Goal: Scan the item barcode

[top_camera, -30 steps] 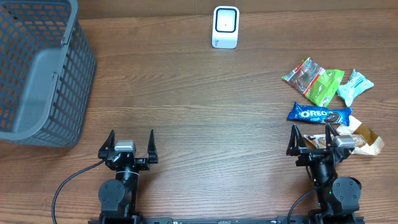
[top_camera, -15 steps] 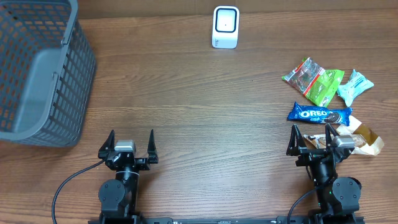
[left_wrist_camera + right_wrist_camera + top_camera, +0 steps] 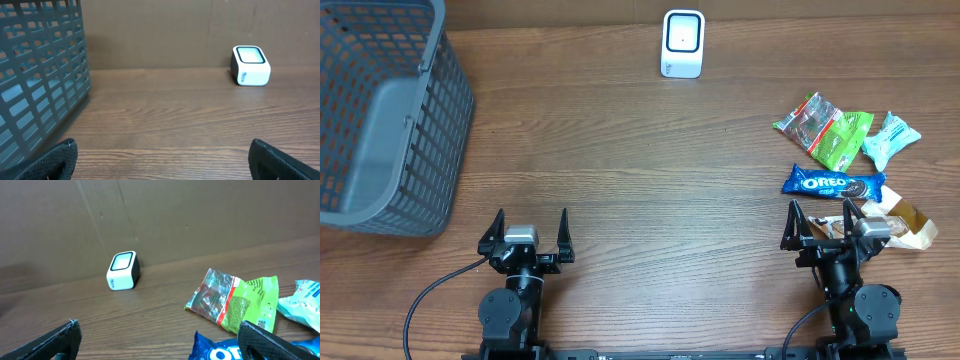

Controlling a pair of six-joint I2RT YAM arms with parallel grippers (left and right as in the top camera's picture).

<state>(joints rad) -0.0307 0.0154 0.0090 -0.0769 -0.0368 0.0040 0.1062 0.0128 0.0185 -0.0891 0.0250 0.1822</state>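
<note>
A white barcode scanner [image 3: 682, 44] stands at the back middle of the table, also visible as the scanner [image 3: 251, 65] and the scanner [image 3: 123, 270]. Snack items lie at the right: a blue Oreo pack [image 3: 833, 183], a green and red packet [image 3: 826, 127], a pale teal packet [image 3: 890, 137] and a tan packet [image 3: 903, 222]. My left gripper [image 3: 529, 232] stands open at the front left with nothing between its fingers. My right gripper [image 3: 824, 222] stands open at the front right, just short of the Oreo pack [image 3: 225, 351], holding nothing.
A grey plastic basket [image 3: 382, 110] sits at the back left, its mesh wall [image 3: 40, 85] close to my left gripper's left side. A brown wall rises behind the table's far edge.
</note>
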